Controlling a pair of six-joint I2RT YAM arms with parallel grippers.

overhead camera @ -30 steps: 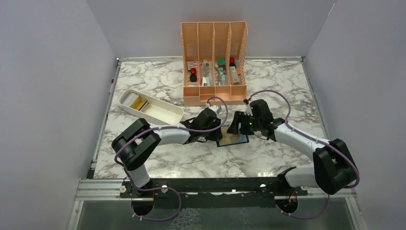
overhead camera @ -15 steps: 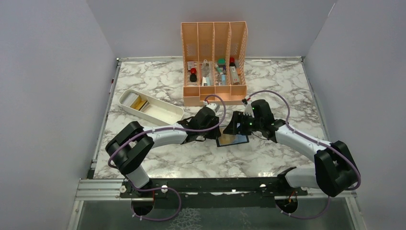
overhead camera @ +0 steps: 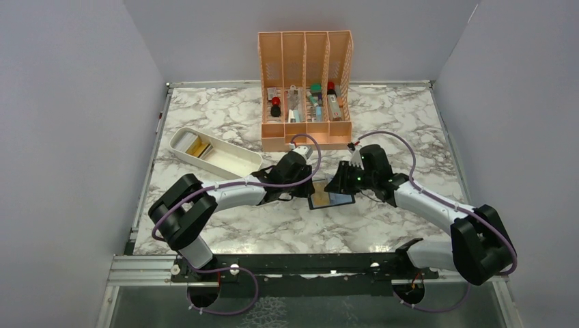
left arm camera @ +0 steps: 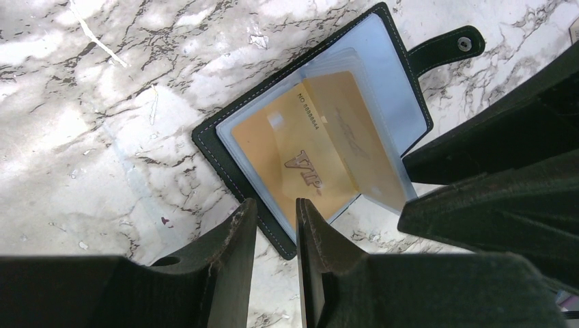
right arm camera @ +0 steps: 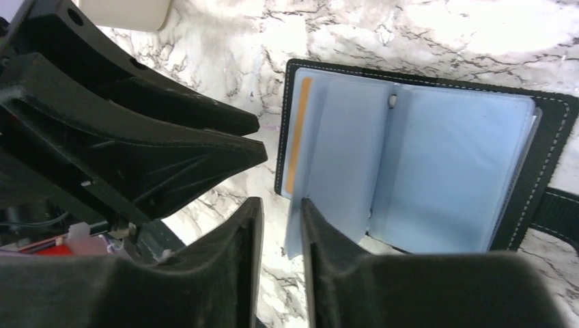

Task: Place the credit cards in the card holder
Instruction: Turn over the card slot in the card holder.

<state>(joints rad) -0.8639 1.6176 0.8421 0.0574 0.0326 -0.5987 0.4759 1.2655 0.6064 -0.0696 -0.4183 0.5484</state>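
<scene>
From above, the holder (overhead camera: 332, 201) lies open on the table (overhead camera: 225, 225) between the left gripper (overhead camera: 308, 191) and the right gripper (overhead camera: 334, 184). Both crowd over it, while more gold cards (overhead camera: 198, 145) wait in the tray (overhead camera: 229, 158), well apart to the left. With the two heads this near each other, a careless sideways move could knock one into the other or shove the holder askew. In the left wrist view the fingers (left arm camera: 229, 260) stand a narrow gap apart with the holder's black edge showing in that gap, and I cannot tell whether they pinch it or merely hang over it. If they do not hold it, a pull from the other side would likely drag or lift the whole holder. One gold card (left arm camera: 307, 160) sits inside a clear sleeve (left arm camera: 389, 89), and tilting the holder might let it slide out. In the right wrist view the fingers (right arm camera: 232, 260) are likewise close together, with the lower corner of a sleeve leaf in the gap; whether it is clamped is not clear. A thin grip there could slip off, and a hard pull could crease or tear the plastic.
</scene>
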